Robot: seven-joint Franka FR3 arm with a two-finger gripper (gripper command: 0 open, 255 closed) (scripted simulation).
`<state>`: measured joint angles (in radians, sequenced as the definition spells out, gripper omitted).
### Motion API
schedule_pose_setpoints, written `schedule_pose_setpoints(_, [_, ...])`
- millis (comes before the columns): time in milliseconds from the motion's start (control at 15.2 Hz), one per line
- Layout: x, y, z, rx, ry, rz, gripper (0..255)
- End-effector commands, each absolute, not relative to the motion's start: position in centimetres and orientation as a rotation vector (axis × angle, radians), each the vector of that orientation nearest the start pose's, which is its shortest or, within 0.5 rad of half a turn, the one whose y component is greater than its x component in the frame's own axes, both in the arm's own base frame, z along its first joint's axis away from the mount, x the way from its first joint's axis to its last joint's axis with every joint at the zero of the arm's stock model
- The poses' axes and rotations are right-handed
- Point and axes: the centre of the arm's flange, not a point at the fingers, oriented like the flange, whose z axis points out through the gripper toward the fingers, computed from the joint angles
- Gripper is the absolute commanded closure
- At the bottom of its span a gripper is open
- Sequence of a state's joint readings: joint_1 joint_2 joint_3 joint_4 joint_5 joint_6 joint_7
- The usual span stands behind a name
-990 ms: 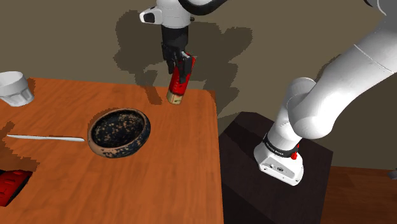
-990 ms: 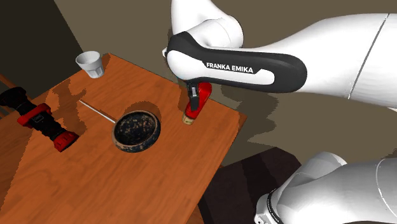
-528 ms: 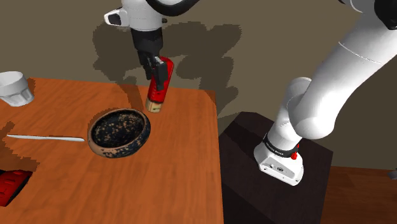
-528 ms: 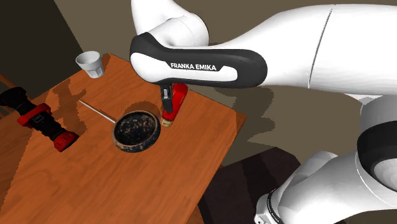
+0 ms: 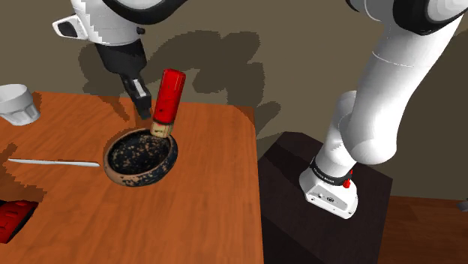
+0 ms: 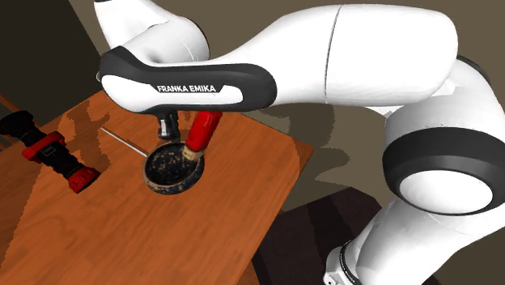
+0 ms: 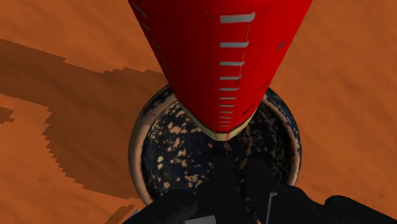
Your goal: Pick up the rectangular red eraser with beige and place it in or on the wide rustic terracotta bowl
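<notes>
Nearest in the shoulder view, a red and black tool [image 5: 13, 221] and a thin pale rod [image 5: 52, 162] are laid on the orange-brown counter [image 5: 202, 202], the rod's end close beside the bowl, and both are best left alone. Beyond them the wide bowl [image 5: 120, 178], dark and speckled inside, is set upright on the counter.

The step in hand is judged to be the placing. The red eraser [image 5: 166, 97] is seen in the air, tilted, with its beige end lowest and just over the bowl's far rim. For a clean drop, that end is best brought further over the hollow and lowered close to the speckled bottom before anything is let go. If it is released at the rim, the eraser could be tipped out onto the counter, or the bowl could be knocked.

The claw [image 5: 142, 105] is seen just beside the eraser's red body, on the shoulder view's left of it. Whether the eraser is clasped, merely touched or already freed cannot be told, nor how wide the claw is set.

Farthest off, a white cup [image 5: 16, 103] is stood near the counter's back corner.
</notes>
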<state>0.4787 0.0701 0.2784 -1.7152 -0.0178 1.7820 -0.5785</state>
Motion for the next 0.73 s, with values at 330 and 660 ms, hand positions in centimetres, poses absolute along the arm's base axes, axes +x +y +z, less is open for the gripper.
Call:
schedule_pose_setpoints(330, [43.7, 41.6, 52.8, -2.443, -1.979, 0.02, 0])
schedule_pose_setpoints(660, [43.5, 36.2, 50.6, -2.34, -2.134, 0.106, 0])
